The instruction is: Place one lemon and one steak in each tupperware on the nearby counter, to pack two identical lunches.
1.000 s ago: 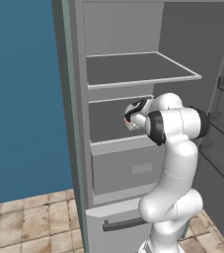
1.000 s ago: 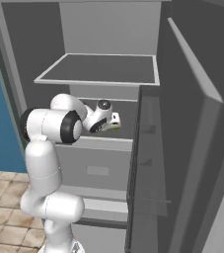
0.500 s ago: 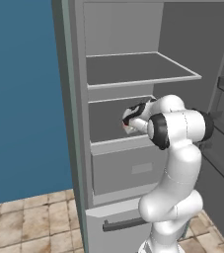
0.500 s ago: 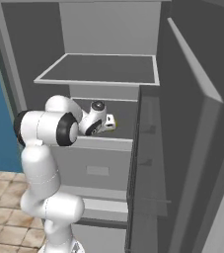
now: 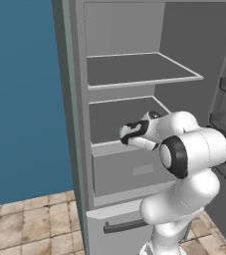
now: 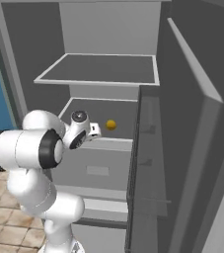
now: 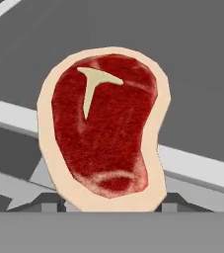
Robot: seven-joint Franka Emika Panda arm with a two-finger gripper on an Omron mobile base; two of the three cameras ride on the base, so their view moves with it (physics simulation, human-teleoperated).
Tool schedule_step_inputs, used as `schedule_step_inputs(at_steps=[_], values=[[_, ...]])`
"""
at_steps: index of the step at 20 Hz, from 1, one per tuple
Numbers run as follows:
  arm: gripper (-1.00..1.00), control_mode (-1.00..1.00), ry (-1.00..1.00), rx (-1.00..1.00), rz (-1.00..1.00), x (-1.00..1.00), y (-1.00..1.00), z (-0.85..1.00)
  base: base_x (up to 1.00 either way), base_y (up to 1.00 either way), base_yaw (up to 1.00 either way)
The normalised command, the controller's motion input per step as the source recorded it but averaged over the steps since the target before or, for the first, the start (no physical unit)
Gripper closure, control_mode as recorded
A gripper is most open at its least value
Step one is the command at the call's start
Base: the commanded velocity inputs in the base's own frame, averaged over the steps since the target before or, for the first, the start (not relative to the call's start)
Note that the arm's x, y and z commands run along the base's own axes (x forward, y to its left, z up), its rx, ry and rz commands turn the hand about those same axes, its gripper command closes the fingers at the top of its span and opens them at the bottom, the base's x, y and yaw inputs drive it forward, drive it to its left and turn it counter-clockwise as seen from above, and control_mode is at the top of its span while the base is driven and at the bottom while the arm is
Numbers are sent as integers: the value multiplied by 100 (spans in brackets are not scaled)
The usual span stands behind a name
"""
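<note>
As the steak (image 7: 106, 131) sits between its tips | end effector (image 7: 111, 205) grips steak | lemon (image 6: 111, 125) apart

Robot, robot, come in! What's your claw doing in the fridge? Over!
Claw closed around the steak, low in the fridge. One lemon sits on the shelf behind. Nothing in the way. Over.

The fridge (image 5: 79, 124) stood open, its grey top shelf bare and its door (image 6: 182, 148) swung out to the right. A blue wall (image 5: 20, 99) rose beside it over a tiled floor (image 5: 30, 229).
</note>
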Motion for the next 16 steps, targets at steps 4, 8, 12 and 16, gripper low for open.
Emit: schedule_step_inputs(at_steps=[4, 8, 12, 16], values=[[100, -100, 0, 0, 0, -79, 0, 85, 0, 0, 0], [100, -100, 1, 0, 0, -100, 0, 87, 0, 0, 0], [100, -100, 8, 0, 0, -100, 0, 89, 0, 0, 0], [100, -100, 4, 0, 0, -98, 0, 96, 0, 0, 0]])
